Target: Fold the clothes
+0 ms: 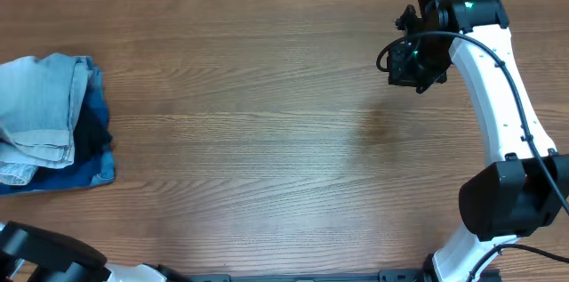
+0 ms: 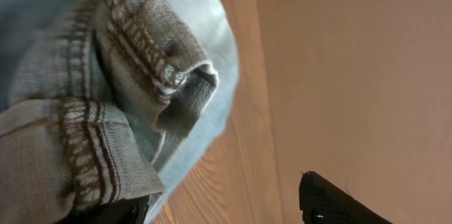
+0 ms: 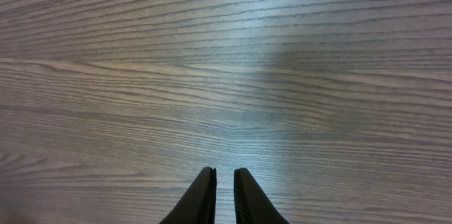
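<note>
The clothes, pale light-blue denim shorts [image 1: 40, 104], lie folded on top of a pile at the table's far left. In the left wrist view their hem and stitched seams [image 2: 106, 75] fill the left half, very close. My left gripper [image 2: 226, 210] is open, its jaws wide apart; one finger [image 2: 120, 213] sits under the cloth's edge, the other [image 2: 332, 203] over the plain tan surface past the table's edge. The overhead view does not show this gripper. My right gripper [image 3: 224, 174] hangs shut and empty above bare table, far right and back [image 1: 413, 64].
Under the shorts lie a black garment [image 1: 93, 131] and darker blue folded jeans [image 1: 89, 173]. The left arm's base [image 1: 44, 255] is at the front left corner. The right arm [image 1: 498, 122] runs along the right side. Wooden table [image 1: 267, 140] spreads between them.
</note>
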{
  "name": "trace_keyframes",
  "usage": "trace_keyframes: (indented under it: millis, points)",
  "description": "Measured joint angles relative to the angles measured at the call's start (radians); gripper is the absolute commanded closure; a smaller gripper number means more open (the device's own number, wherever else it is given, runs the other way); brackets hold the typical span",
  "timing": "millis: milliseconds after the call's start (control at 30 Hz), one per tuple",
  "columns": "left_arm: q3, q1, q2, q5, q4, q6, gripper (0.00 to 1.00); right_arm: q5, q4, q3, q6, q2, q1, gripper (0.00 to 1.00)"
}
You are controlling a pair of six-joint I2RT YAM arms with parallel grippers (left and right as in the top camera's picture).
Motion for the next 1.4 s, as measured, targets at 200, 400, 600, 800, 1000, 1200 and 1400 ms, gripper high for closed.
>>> trace_keyframes:
  millis: [200,400,600,800,1000,1200,1400]
  points:
    - [0.0,-0.07,0.0,0.04,0.013,0.032,0.3,0.001,0.0,0.0,0.0,0.0,0.0,0.87]
    - [0.0,-0.07,0.0,0.027,0.011,0.032,0.28,0.001,0.0,0.0,0.0,0.0,0.0,0.86]
    - [0.0,-0.069,0.002,-0.358,-0.086,0.04,0.2,0.001,-0.002,0.0,0.0,0.0,0.0,0.87]
    - [-0.011,-0.067,0.188,-0.575,-0.038,0.048,0.21,-0.007,-0.021,0.0,0.008,0.0,0.0,0.87]
    - [-0.007,-0.044,0.235,-0.568,-0.031,0.051,0.23,-0.007,-0.023,0.0,0.008,0.0,0.0,0.86]
    - [-0.011,-0.03,0.22,-0.51,-0.029,0.055,0.27,-0.007,-0.015,0.0,0.009,0.0,0.0,0.86]
    - [-0.029,-0.038,-0.048,-0.475,-0.011,0.055,0.33,-0.008,0.018,0.0,0.011,0.0,0.0,0.71]
